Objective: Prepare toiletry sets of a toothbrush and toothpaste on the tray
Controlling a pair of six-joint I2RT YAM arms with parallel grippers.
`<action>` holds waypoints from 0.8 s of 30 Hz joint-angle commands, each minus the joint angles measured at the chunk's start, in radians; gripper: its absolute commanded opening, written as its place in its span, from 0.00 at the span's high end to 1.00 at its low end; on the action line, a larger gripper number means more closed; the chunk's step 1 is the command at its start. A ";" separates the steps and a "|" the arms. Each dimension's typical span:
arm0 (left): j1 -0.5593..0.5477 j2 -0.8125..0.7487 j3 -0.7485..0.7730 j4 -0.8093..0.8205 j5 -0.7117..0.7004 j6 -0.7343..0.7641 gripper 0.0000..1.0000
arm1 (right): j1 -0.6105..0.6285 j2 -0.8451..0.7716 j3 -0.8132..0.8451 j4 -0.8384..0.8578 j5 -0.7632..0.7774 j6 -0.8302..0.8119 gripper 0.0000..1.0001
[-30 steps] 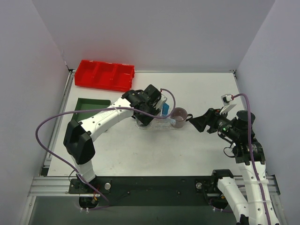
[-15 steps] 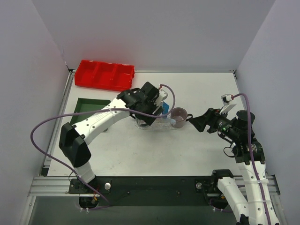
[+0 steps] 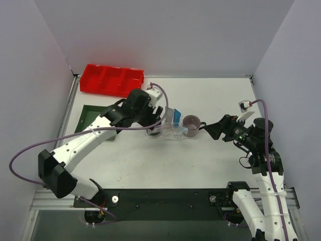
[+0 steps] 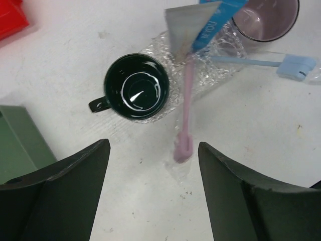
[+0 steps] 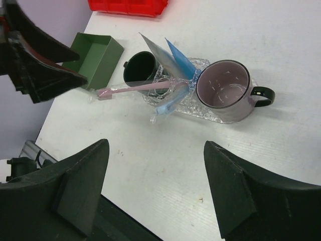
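Left end effector [image 4: 153,150] spread | right end effector [image 5: 155,150] spread | wrist views reveal pink toothbrush [image 4: 185,100] overhanging tray [image 4: 218,47], top doesn't

White lettering ran along the blue toothpaste tube [image 4: 220,17], seen in the left wrist view ahead of the left gripper [image 4: 153,146] and a little to its right. The letters were too small and blurred to make out for certain. Nothing else in any view carried a readable text, label, brand, number or sign.
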 commanded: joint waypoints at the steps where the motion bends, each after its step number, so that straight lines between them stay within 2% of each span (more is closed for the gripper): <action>1: 0.130 -0.189 -0.125 0.242 0.079 -0.128 0.18 | -0.017 0.001 -0.010 -0.004 0.041 0.013 0.29; 5: 0.267 -0.327 -0.256 0.338 0.097 -0.178 0.18 | -0.025 -0.012 -0.007 -0.025 0.108 0.022 0.29; 8: 0.305 -0.422 -0.337 0.377 0.044 -0.186 0.17 | -0.025 -0.033 0.001 -0.048 0.190 0.021 0.29; 9: 0.322 -0.471 -0.357 0.398 0.030 -0.185 0.13 | -0.026 -0.039 0.004 -0.065 0.216 0.019 0.29; 18: 0.332 -0.775 -0.588 0.507 -0.157 -0.163 0.08 | -0.026 -0.142 0.027 -0.131 0.397 -0.011 0.29; 24: 0.332 -0.844 -0.619 0.469 -0.241 -0.177 0.07 | -0.026 -0.170 0.038 -0.160 0.425 -0.033 0.29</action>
